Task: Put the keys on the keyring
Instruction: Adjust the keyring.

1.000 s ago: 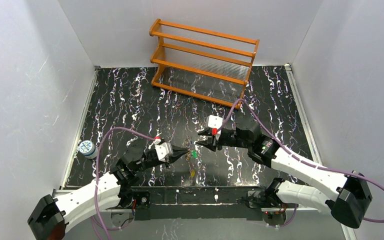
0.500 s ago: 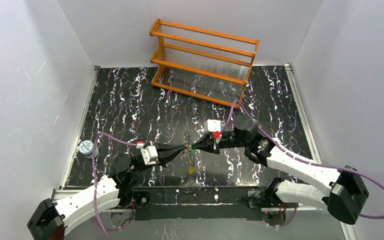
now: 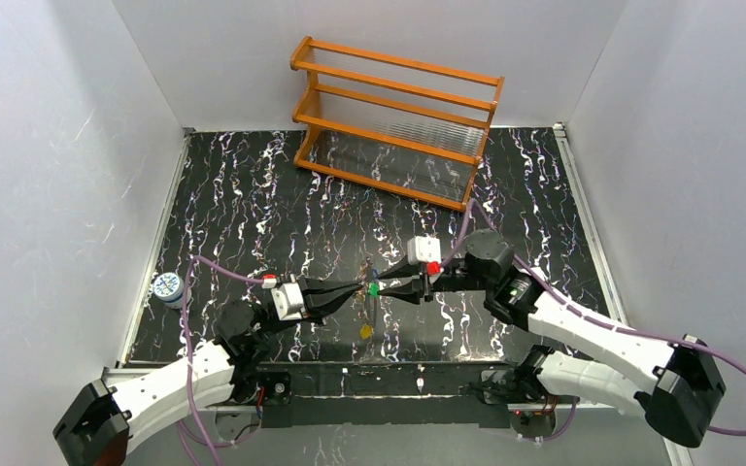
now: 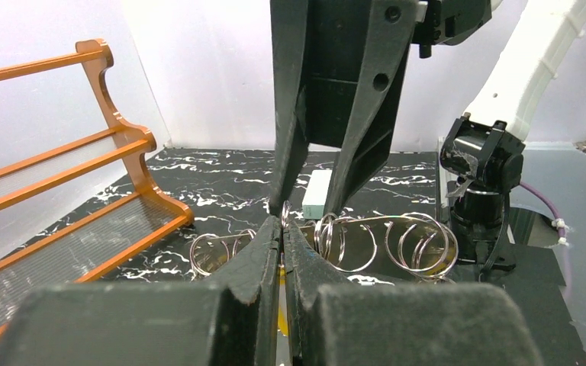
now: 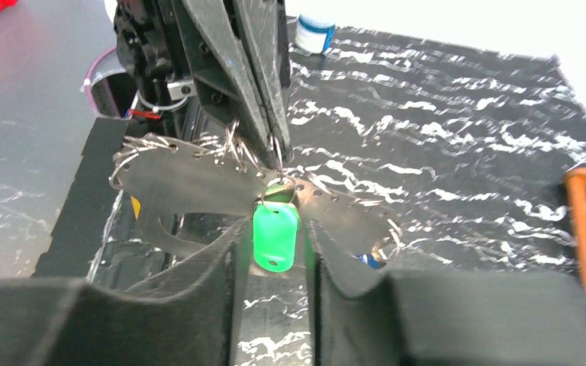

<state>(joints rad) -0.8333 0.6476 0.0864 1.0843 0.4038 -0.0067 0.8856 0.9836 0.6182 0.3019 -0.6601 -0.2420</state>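
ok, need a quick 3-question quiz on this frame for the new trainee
1. True or false: the wooden rack stands at the far side of the table, away from both grippers.
2. Which key head sits between the fingers of the right gripper? A orange, B green, C blue.
3. Short answer: which gripper is shut at its tips on a thin metal ring?

Key: 1 true. 2 B, the green key. 3 the left gripper.
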